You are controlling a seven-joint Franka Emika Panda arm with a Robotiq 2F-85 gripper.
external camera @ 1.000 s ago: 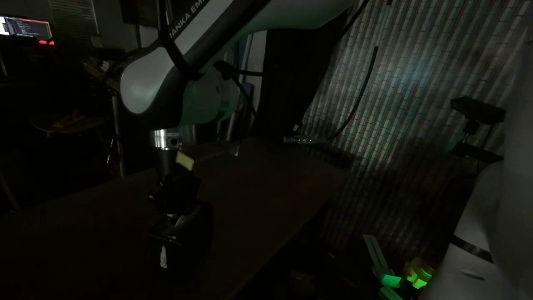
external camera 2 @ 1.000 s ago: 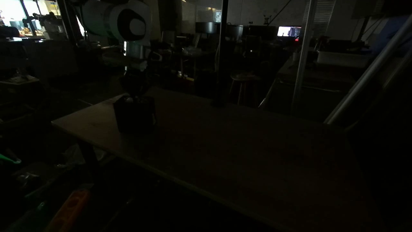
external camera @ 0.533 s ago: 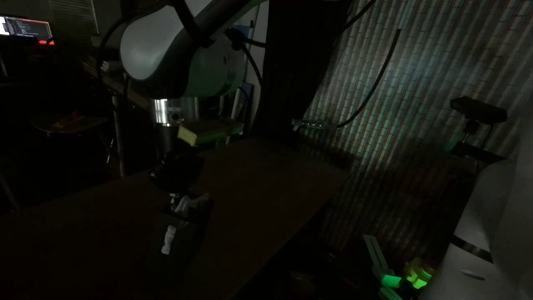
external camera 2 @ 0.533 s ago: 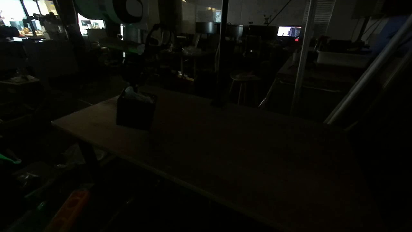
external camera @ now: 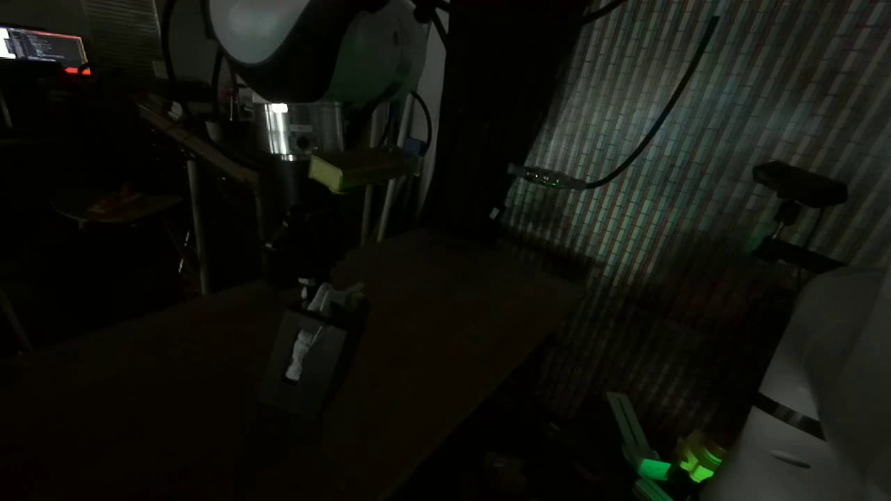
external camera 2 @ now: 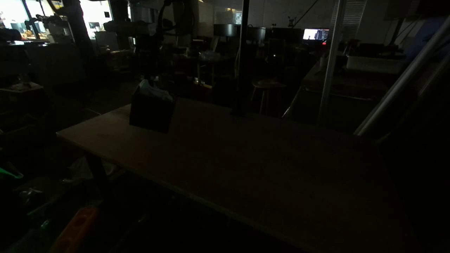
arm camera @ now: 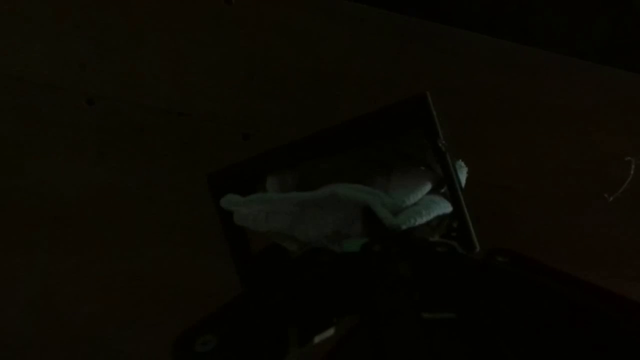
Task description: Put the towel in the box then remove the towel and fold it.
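Observation:
The dark box (external camera: 324, 365) is tilted and appears to hang above the table; it also shows in an exterior view (external camera 2: 152, 112) and in the wrist view at its rim (arm camera: 462, 215). The pale towel (external camera: 334, 296) is bunched in its open top, and a strip of it shows through a slot in the box's side. The towel also shows in an exterior view (external camera 2: 154, 92) and in the wrist view (arm camera: 320, 212). My black gripper (external camera: 311, 278) is right above the box mouth and appears shut on the towel. Its fingertips are lost in the dark.
The scene is very dark. The brown table (external camera: 452, 327) lies under the box, with its edge beyond. A dark upright pole (external camera 2: 242, 70) stands behind the table. A camera on a stand (external camera: 800, 184) is off to the side. An orange part (external camera 2: 75, 225) lies below the table.
The arm has risen steadily. The box and towel have risen with my gripper, and the box has tilted. More of the towel shows above the rim and through the side slot.

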